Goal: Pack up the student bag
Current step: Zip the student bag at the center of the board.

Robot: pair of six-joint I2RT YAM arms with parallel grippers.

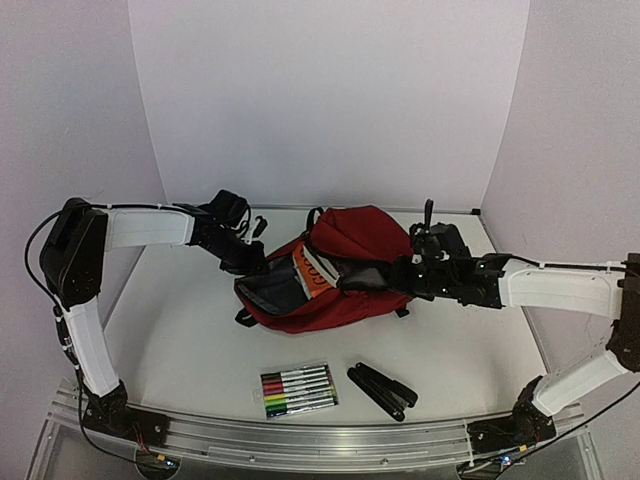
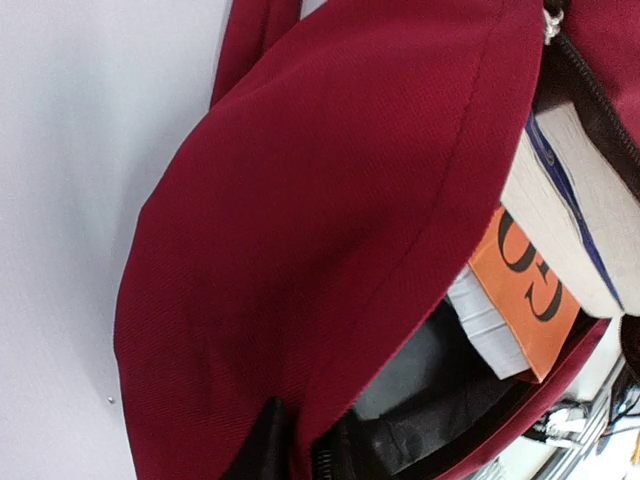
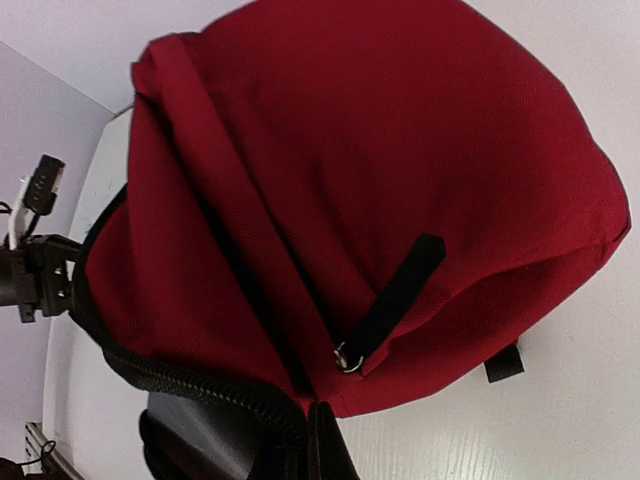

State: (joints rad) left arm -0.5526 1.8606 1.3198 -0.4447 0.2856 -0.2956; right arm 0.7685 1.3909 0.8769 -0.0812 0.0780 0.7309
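Left gripper (image 1: 250,262) is pinching the red rim of the student bag (image 1: 365,240). In its wrist view, the fabric is running down between its dark fingers (image 2: 262,450). Just past that grip the mouth of the bag is gaping. An orange-covered book (image 2: 530,290) is sitting inside it, pressed against a thicker book with white page edges (image 2: 570,200).

Right gripper (image 1: 372,276) is reaching in from the opposite side and closing on the other lip of the opening, where the black zipper (image 3: 200,385) is curving into its fingers. Just beyond those fingers a black pull tab (image 3: 400,290) with a small metal ring (image 3: 347,357) is lying across the red cloth.

Between the two grippers the bag is lying flat on the white table (image 1: 180,330). Its long axis is running diagonally, from the open end by the left gripper back and across to the rounded closed end beyond the right gripper. The mouth is pointing towards the left arm and slightly towards the arm bases.

Well in front of both grippers, near the arm bases, a clear pack of coloured markers (image 1: 298,390) and a black folded tool (image 1: 382,390) are lying just beside each other, apart from the bag.
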